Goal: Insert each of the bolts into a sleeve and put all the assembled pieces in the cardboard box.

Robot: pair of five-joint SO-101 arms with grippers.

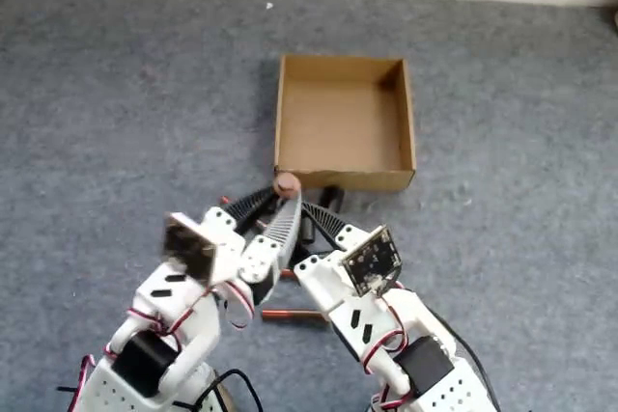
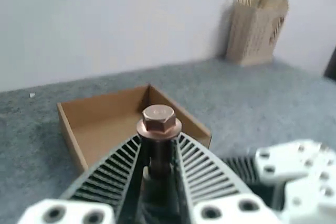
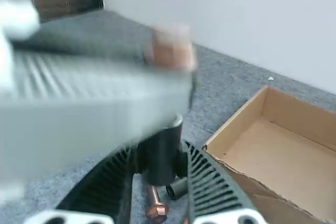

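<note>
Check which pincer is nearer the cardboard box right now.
Left. The left pincer holds a bolt right at the front wall of the cardboard box; the right pincer, gripping a sleeve, sits slightly farther back.

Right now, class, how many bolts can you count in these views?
3. One bolt stands upright in the left fingers; a second lies on the carpet below the right fingers; a third lies between the arm bases. Others may hide beneath the arms.
</note>
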